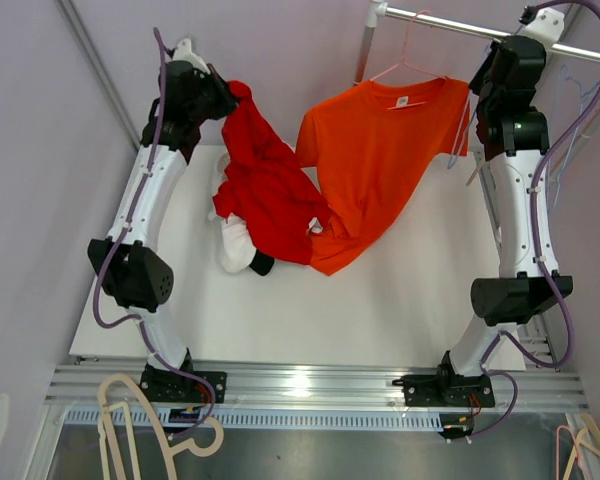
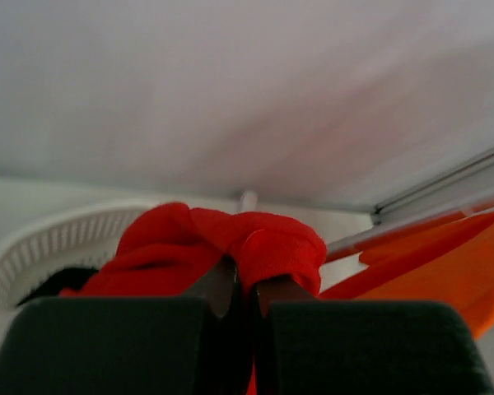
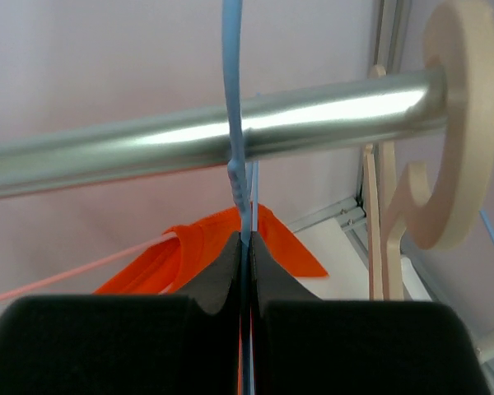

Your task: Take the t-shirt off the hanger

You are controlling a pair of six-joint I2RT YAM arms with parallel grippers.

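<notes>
Wrinkled orange cotton t-shirt [image 1: 380,160] | collar far, hem near-left | left claw [image 2: 245,286] clamps red fabric garment [image 2: 189,243] | right claw [image 3: 247,248] clamps thin blue wire hanger [image 3: 234,99]

The left arm [image 1: 145,200], at the frame's left, and the right arm [image 1: 515,215], at its right, share white links, bulky black joint housings, purple cables [image 1: 95,290] looping alongside, and black bases [image 1: 185,385].

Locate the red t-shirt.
Top view, left of centre: the red t-shirt hangs from the left gripper, trailing onto the table beside the orange t-shirt.
</notes>
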